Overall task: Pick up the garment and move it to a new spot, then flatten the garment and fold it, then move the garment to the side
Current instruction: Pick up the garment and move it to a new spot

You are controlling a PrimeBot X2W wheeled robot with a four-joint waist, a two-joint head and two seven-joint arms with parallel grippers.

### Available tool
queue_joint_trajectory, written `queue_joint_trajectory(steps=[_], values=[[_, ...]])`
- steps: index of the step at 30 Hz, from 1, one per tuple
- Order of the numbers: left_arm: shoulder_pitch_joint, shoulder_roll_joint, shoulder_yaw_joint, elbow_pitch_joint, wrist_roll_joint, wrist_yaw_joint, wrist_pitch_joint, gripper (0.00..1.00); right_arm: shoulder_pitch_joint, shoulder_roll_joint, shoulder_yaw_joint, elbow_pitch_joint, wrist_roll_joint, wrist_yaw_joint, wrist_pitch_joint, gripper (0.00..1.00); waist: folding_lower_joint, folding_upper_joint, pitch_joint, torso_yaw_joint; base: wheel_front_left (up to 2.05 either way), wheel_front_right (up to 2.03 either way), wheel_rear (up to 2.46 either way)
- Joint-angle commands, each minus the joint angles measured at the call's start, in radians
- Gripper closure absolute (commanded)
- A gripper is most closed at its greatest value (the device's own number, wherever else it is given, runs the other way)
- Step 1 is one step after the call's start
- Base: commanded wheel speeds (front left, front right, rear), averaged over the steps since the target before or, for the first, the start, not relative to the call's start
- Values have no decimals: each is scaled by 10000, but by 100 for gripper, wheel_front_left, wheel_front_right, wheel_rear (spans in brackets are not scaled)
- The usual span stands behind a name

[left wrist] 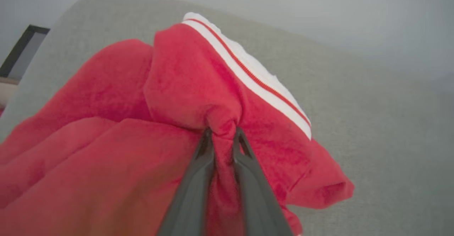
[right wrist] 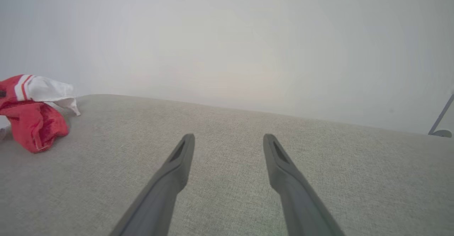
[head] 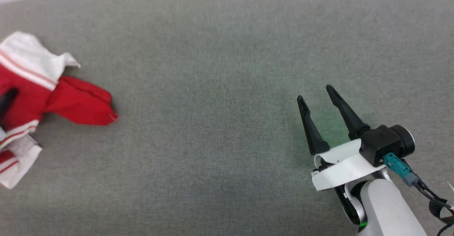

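Left wrist view, left gripper (left wrist: 221, 134) pinching a red fold of the garment (left wrist: 170, 87), right gripper (head: 315, 93) spread wide

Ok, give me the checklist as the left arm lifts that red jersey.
1. Grip: left hand closed on a fold of the jersey: ok.
2. Depth: fabric runs down between the fingers, not just at the tips: ok.
3. Number of layers pinched: cannot tell.
4. Other arm: right hand open, well apart from the jersey: ok.
5. Flat enough to fold: not ok, it is crumpled and being lifted off the grey fabric surface.
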Motion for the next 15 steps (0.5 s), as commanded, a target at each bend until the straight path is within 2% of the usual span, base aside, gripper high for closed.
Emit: queue_joint_trajectory(steps=[1,9,15], values=[[-137,61,-64,-291,171,-29,-202,100,138,-2,-25,28,100,-12,-10,0,0,0,-577,44,0,0,0],[-266,876,-831,-3480,779,-18,-1083,100,562,-1,-257,-26,407,-12,-10,0,0,0,-1060,-335,0,0,0],[-405,1650,-1743,-6415,1247,-17,-984,100,899,1,-478,-497,776,-12,-10,0,0,0,-918,-1064,0,0,0]])
